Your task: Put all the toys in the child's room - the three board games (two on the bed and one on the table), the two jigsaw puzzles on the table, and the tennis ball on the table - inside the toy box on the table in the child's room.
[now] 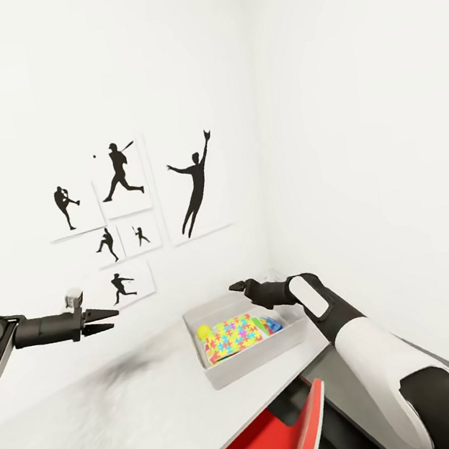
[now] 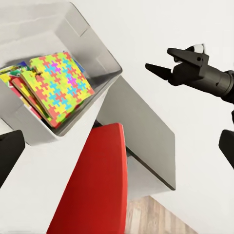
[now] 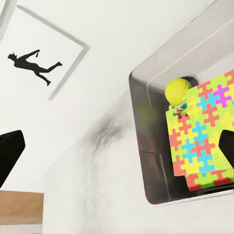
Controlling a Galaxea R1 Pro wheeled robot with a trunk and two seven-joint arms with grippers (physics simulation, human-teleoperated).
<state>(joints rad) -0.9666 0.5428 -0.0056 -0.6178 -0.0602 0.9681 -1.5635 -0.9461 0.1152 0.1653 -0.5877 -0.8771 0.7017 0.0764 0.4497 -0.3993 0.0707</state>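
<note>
Toy box: the light-grey toy box [image 1: 232, 377] sits on the white table [image 1: 105, 427] near the wall corner; it looks stiff, with sloping walls, best taken by a rim if it must be shifted.
Jigsaw puzzles: the jigsaw puzzles [image 3: 200, 134] lie inside the box, stacked on top of what is under them; thin, flat, probably light and a little slippery, so an edge pinch suits them better than a grab from above.
Tennis ball: the tennis ball [image 3: 178, 90] rests in the box against the puzzles' edge; light, round, likely to roll, to be gripped across its middle.
Board games: coloured edges, blue and red among them, peek out from under the puzzles in the left wrist view; how many boxes lie there I cannot tell.
Right gripper: the right gripper [image 1: 239, 288] hovers well above the height of the box, fingers apart and holding nothing.
Left gripper: the left gripper [image 1: 109, 319] hangs well to the side over bare table, its fingers parted a little, empty.
Chair: a red chair [image 2: 100, 190] stands tucked at the table's edge.
Wall: black silhouette pictures [image 1: 196, 185] hang behind the table.
Progress: judging by the full box, the loading looks near done.
</note>
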